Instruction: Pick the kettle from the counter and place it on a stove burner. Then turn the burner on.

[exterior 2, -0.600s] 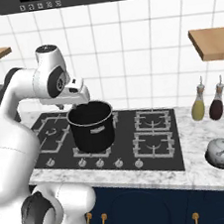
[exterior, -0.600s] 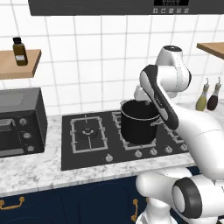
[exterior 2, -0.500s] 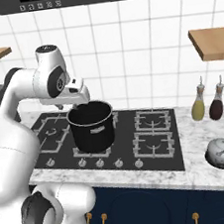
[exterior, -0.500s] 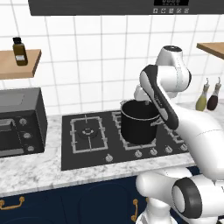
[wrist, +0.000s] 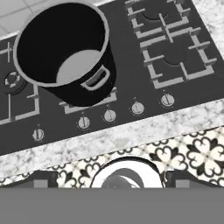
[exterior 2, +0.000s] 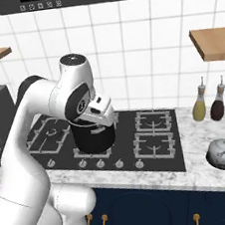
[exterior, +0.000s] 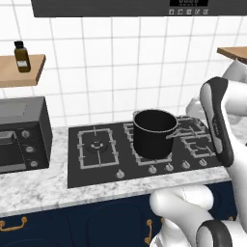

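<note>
Left base view: a tall matte black pot (exterior: 154,132) fills the middle burner, so the swinging arm could clip it. Right base view: the rounded, shiny kettle (exterior 2: 224,152) sits on the veined marble table (exterior 2: 202,170), far right. Hand view: smooth knobs (wrist: 109,115); the pincer's opening can't be told.
</note>
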Robot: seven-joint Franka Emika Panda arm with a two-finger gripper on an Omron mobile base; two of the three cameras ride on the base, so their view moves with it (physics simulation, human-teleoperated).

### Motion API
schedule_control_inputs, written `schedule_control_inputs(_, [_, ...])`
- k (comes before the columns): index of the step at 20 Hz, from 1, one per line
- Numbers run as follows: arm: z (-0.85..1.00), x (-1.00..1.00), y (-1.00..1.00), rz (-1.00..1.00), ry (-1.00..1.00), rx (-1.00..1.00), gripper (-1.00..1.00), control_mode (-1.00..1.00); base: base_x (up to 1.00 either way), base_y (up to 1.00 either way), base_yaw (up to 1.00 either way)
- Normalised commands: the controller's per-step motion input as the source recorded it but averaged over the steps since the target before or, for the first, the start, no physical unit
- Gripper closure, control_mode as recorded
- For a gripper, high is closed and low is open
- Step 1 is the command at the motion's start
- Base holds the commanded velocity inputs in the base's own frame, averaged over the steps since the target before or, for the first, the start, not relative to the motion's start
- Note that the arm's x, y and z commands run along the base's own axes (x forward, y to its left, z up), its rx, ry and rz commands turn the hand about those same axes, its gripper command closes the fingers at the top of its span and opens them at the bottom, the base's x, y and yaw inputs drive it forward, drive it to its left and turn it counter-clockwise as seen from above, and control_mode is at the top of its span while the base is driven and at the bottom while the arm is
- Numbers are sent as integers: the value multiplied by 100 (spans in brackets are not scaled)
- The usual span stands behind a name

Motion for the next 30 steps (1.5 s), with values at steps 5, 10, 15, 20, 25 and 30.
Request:
schedule_control_inputs(5, [0, -85, -100, -29, 0, 9, -100, -100, 0, 0, 0])
schedule_control_inputs(10, [0, -29, -100, -21, 0, 5, -100, -100, 0, 0, 0])
schedule_control_inputs(15, [-2, -12, -100, -7, 0, 9, -100, -100, 0, 0, 0])
schedule_control_inputs(20, [-12, -8, -100, 0, 0, 10, -100, -100, 0, 0, 0])
schedule_control_inputs(25, [-11, 0, -100, 0, -1, 12, -100, -100, 0, 0, 0])
schedule_control_inputs(30, [-11, 37, -100, 9, -4, 13, -100, -100, 0, 0, 0])
